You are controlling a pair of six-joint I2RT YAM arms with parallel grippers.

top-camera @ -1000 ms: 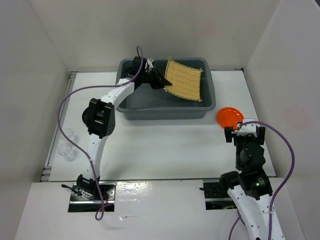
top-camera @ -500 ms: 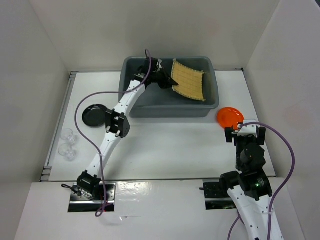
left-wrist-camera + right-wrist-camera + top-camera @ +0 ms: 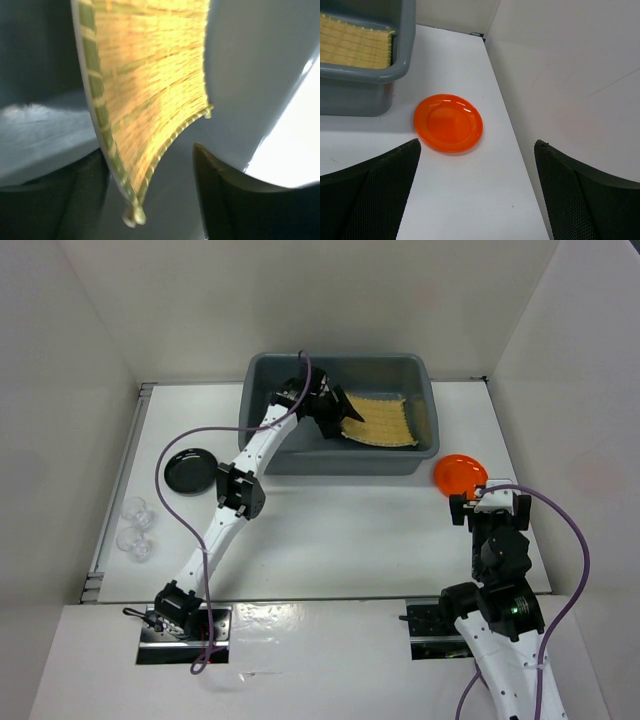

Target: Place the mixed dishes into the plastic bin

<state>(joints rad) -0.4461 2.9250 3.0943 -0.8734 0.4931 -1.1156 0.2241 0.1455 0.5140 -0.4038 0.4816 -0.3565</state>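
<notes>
The woven bamboo mat point(image 3: 385, 420) lay inside the grey plastic bin point(image 3: 330, 462), in its right half, with its right edge close against the bin's right wall. The left arm reached over the bin's near-left rim. The left hand point(image 3: 150, 160) hung inside the bin at the mat's left edge with its fingers parted. In the left wrist view, which was blurred, one corner of the mat hung in the gap between them and the right finger stood clear of it, so nothing was clamped. A purple cable point(image 3: 165, 455) looped from that arm out over the left part of the desk point(image 3: 350, 530).

The orange plate point(image 3: 448, 122) sat on the desk just beside the bin's near-right corner, apart from it. The right hand point(image 3: 477, 150) was near the plate on its near side, spread wide with nothing between its fingers. From there only bare desk lay before the plate, and the bin's wall stood to its left.

The black plate point(image 3: 190, 470) rested on the desk left of the bin, well apart from it and partly ringed by the cable loop. A clear glass cup point(image 3: 137, 510) and a second cup point(image 3: 132, 542) stood close together at the desk's left edge, nearer than the black plate.

White panels walled the desk on the left, far and right sides.
</notes>
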